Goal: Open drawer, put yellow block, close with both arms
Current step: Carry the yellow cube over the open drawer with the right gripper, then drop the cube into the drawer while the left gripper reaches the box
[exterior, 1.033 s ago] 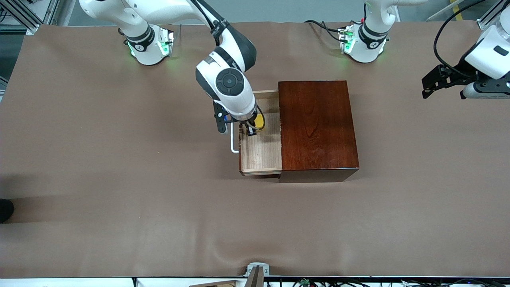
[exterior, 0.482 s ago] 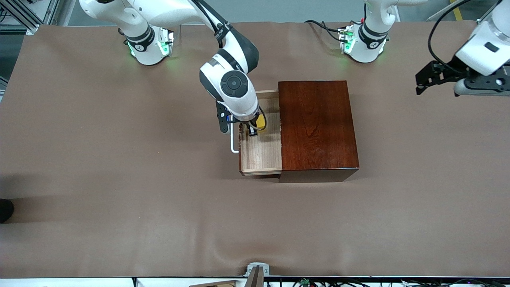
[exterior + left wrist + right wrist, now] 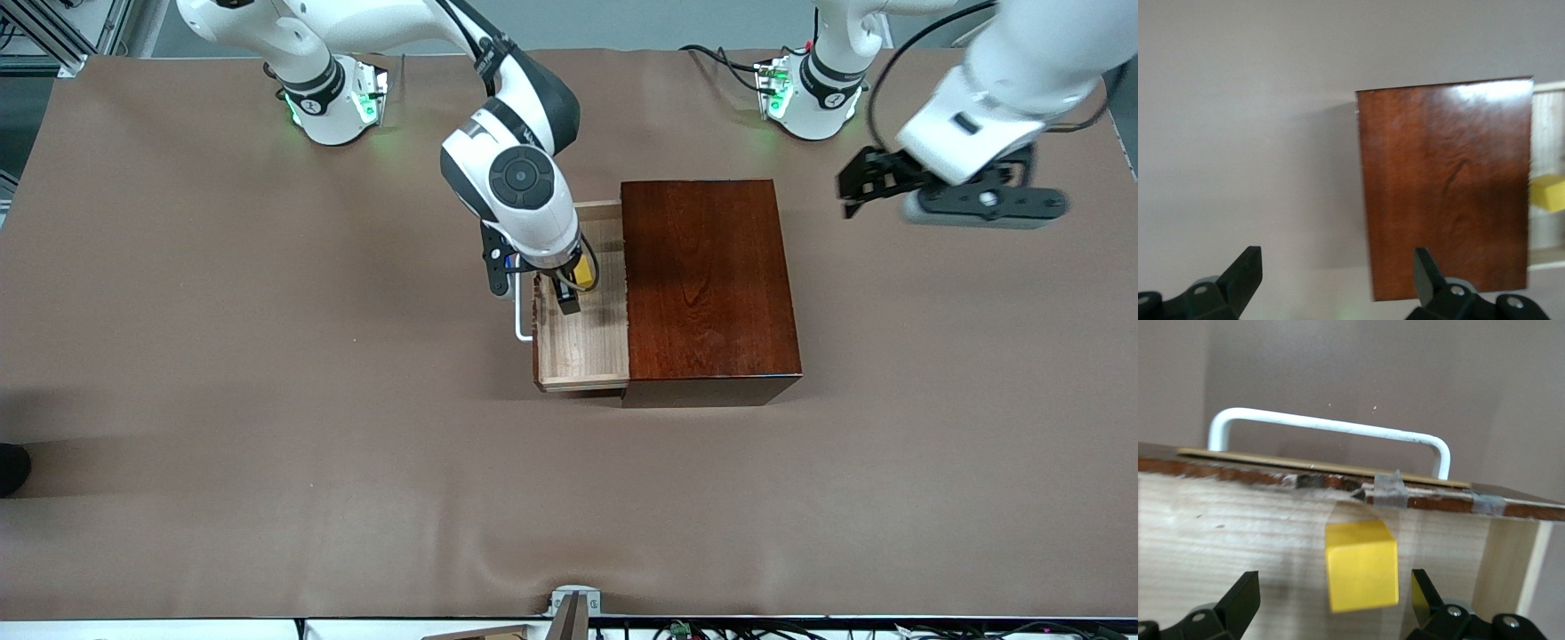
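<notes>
On the brown table (image 3: 267, 400), one drawer (image 3: 582, 342) is pulled toward the right arm's end; one yellow block (image 3: 1361, 566) lies inside. Right gripper (image 3: 1331, 603) is over it, wide open, empty. Left gripper (image 3: 867, 185) is over the table, open, empty.

yellow block (image 3: 1361, 565), reddish-brown box (image 3: 708, 280), white handle (image 3: 1331, 429)

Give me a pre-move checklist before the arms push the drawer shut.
1. yellow block lying in the drawer, free of the fingers: ok.
2. right gripper open: ok.
3. right gripper out of the drawer's path: not ok, it hangs over the open tray.
4. Handle unobstructed: ok.
5. left gripper open and empty: ok.
6. left gripper in place to help close: not ok, it is over bare table toward the left arm's end, apart from the wooden box.
</notes>
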You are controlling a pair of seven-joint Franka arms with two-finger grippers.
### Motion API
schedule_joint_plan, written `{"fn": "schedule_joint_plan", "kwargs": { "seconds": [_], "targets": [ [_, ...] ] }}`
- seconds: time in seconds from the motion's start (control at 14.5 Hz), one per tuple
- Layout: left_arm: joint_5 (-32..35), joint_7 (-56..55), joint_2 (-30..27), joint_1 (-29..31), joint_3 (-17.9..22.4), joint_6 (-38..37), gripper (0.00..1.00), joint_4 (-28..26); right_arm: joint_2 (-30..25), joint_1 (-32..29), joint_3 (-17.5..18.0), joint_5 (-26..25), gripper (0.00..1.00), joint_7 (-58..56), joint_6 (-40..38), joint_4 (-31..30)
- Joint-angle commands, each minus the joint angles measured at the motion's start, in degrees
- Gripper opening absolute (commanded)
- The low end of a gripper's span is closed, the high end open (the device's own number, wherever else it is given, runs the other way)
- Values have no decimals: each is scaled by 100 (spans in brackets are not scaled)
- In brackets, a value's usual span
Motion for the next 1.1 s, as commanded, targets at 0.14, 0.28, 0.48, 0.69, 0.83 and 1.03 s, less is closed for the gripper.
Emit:
{"fn": "schedule_joint_plan", "kwargs": {
  "seconds": [0.14, 0.28, 0.48, 0.69, 0.83, 1.03],
  "targets": [
    [-17, -1741, 846, -457, -566, -86, 100, 623, 24, -324, 14, -63, 100, 80, -607, 661],
    [-9, -2506, 1083, -792, -566, 159, 100, 746, -20, -456, 5, -97, 100, 53, -661, 846],
    [-9, -3657, 1470, -1372, -566, 572, 100, 913, -134, -798, 23, -89, 100, 18, -678, 1057],
    [0, -4721, 1944, -1969, -505, 1046, 100, 1168, -221, -966, -3, -98, 100, -516, -1168, 1259],
    [18, -5486, 2261, -2313, -478, 1538, 100, 1326, -266, -1141, -4, -98, 100, -842, -1407, 1347],
    [307, -6278, 2604, -2708, -469, 2075, 100, 1371, -424, -1440, -3, -89, 100, -1561, -1758, 1496]
  ]
}}
